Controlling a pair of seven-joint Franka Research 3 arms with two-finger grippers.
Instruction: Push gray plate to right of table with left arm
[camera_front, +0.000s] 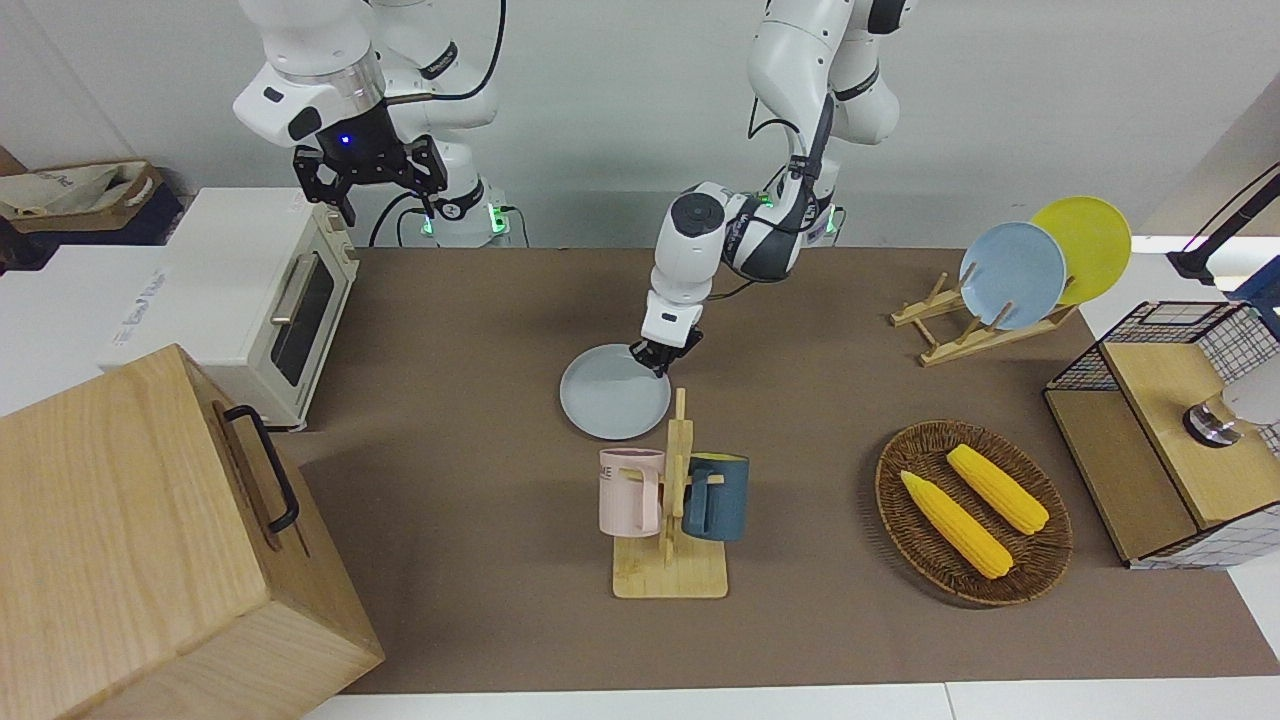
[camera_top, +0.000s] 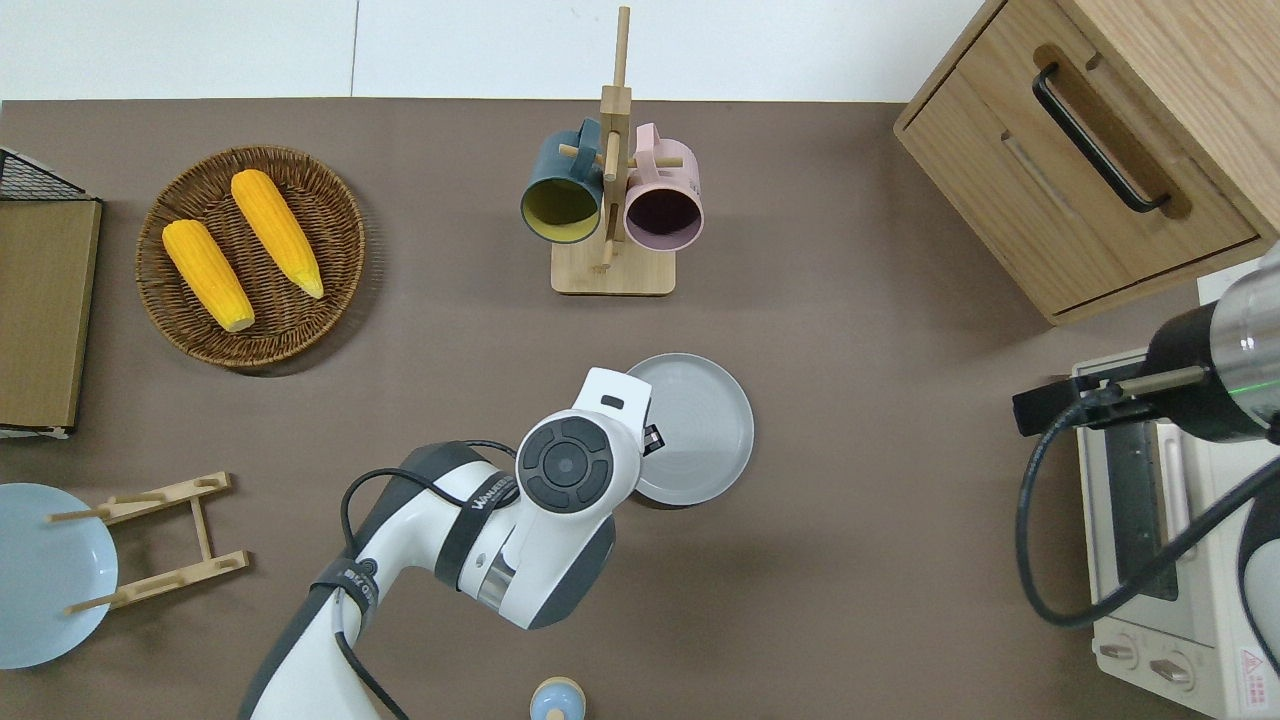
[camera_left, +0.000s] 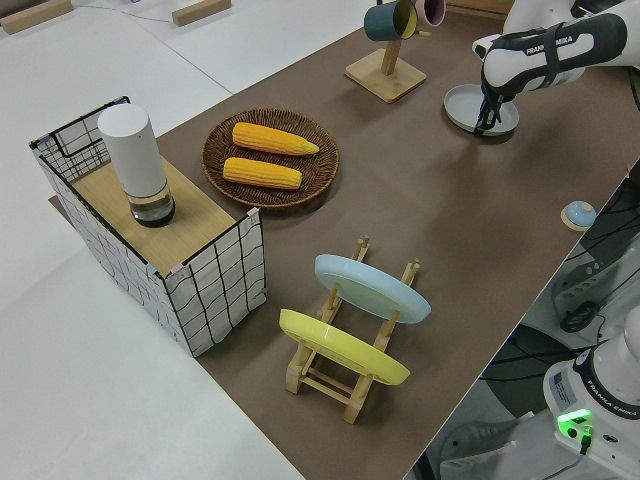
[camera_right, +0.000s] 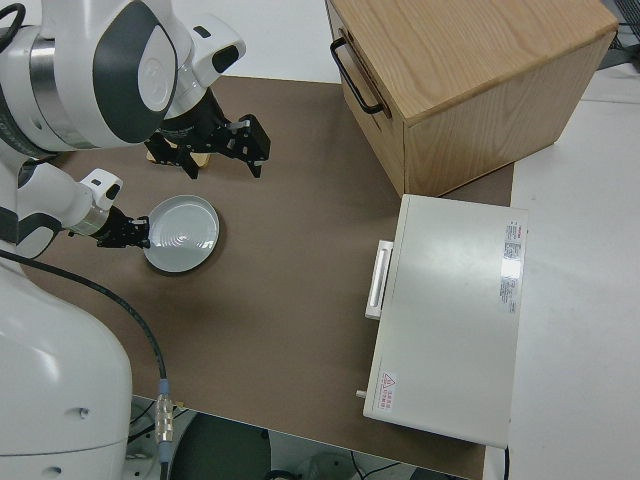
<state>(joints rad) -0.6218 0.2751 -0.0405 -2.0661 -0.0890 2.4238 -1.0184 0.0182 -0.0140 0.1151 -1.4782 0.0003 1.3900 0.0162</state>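
Left end effector (camera_front: 652, 362) down on the plate rim

Its tip touches the round pale gray-blue plate (camera_front: 608, 404) on the matte brown tabletop (camera_front: 470, 330); its fingers are shut. Right arm parked.

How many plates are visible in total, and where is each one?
3. The gray plate lies flat on the table, with the left gripper at its rim. The sky-blue plate and yellow plate stand in the wooden rack.

I am looking at bare table (camera_top: 880, 430) running from the gray plate (camera_top: 700, 425) toward the right arm's end, up to the toaster oven (camera_top: 1150, 520) and wooden cabinet (camera_top: 1080, 190). The mug rack (camera_top: 610, 215) is standing near the plate's farther edge.
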